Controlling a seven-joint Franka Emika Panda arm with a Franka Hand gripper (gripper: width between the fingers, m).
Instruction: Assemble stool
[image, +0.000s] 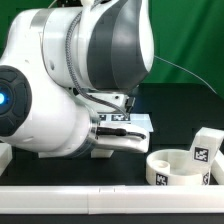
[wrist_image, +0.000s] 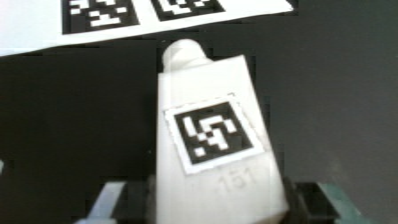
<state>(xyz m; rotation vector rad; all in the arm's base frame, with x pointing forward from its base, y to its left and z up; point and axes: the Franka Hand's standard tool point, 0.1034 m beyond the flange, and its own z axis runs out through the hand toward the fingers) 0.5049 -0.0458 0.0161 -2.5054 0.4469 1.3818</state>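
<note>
A white stool leg (wrist_image: 210, 130) with a square tag lies lengthwise between my fingers (wrist_image: 118, 200), its narrow end pointing toward the marker board (wrist_image: 160, 16). My gripper (wrist_image: 221, 205) is shut on the leg's wide end, with the dark pads against both of its sides. In the exterior view my gripper (image: 112, 140) is low over the table, mostly hidden by the arm. The round seat (image: 176, 167) lies at the exterior view's right. A second leg (image: 203, 150) stands at the seat's right side.
The marker board (image: 126, 121) lies just behind my gripper. A plain white border block (image: 100, 195) runs along the table's near edge. Another white block (image: 4, 152) shows at the exterior view's left. The arm's body fills the upper left.
</note>
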